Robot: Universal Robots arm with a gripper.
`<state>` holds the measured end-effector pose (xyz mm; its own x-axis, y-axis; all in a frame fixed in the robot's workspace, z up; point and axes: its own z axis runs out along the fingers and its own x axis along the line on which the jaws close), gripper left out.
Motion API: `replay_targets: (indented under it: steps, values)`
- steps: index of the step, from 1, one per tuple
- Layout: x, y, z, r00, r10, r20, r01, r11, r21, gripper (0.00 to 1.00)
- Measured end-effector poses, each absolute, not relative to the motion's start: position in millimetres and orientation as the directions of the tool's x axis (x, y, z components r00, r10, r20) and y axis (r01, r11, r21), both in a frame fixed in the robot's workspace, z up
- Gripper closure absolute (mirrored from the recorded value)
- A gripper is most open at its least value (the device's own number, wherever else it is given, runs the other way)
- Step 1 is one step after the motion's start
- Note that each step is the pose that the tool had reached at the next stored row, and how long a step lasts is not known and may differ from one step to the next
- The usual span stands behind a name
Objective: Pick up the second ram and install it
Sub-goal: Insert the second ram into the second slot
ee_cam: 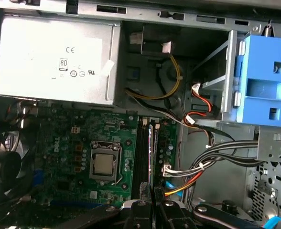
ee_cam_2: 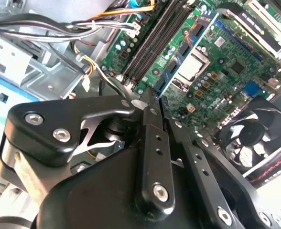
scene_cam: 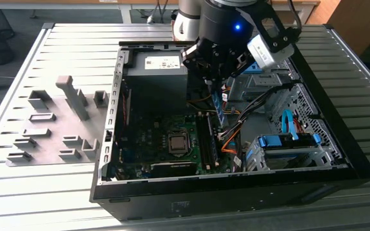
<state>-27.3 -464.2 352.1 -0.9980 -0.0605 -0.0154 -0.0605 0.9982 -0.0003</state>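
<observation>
Claw (scene_cam: 218, 85) clamped on the second ram (scene_cam: 219, 107), holding the stiff, light but fragile stick by its upper edge above the black motherboard slots (scene_cam: 205, 139), at roughly twelve o'clock from them inside the open computer case (scene_cam: 339, 139) on the tabletop (scene_cam: 56, 192).

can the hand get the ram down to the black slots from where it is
Probably yes. The hand is shut on the second ram, which hangs just above the black slots; the orange cables lie beside them, not across.
</observation>
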Motion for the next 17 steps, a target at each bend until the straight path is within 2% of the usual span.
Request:
replay_targets:
  steps: [17]
  values:
    - [-28,-464,327,-0.999,-0.035,-0.015,-0.035,0.999,-0.001,0.86]
